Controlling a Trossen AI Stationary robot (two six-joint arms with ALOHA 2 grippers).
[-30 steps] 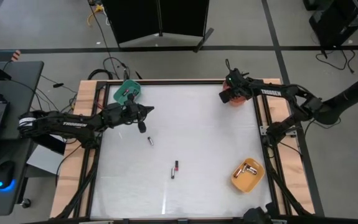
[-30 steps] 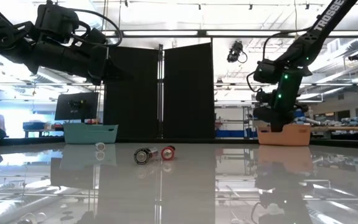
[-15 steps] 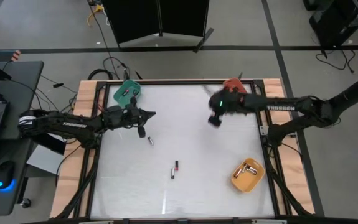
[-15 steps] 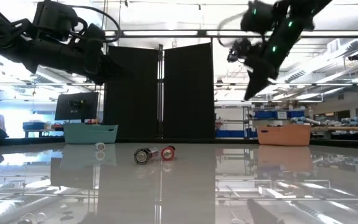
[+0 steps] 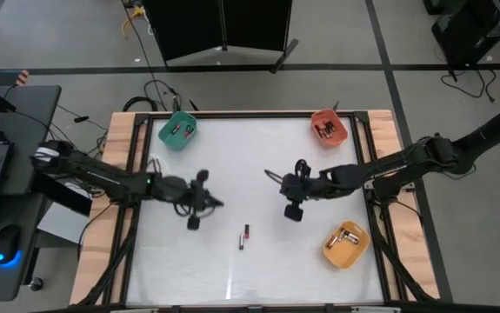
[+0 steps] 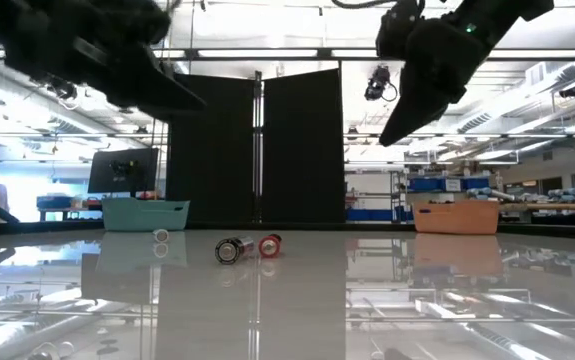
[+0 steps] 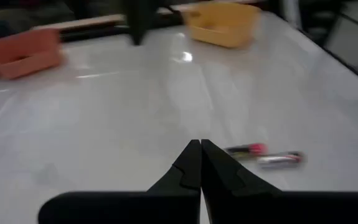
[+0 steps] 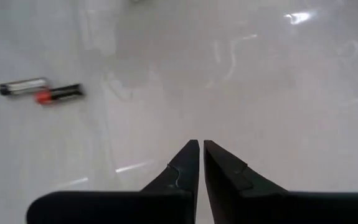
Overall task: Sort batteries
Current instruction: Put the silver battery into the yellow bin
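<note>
High view: left gripper [image 5: 192,223] and right gripper [image 5: 294,213] over mid-table, two batteries [image 5: 244,236] nearly end to end between them, nearer front edge; green bin [image 5: 178,130], orange bin [image 5: 329,127], yellow bin [image 5: 346,244] hold others
Low view: batteries [image 6: 247,247] lie on table, both grippers above
Left wrist view: fingers [image 7: 188,169] clenched, empty
Right wrist view: fingers [image 8: 188,163] nearly together, empty

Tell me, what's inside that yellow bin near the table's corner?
The yellow bin holds at least two small batteries lying side by side. Whether more lie against its walls cannot be told from above.
</note>
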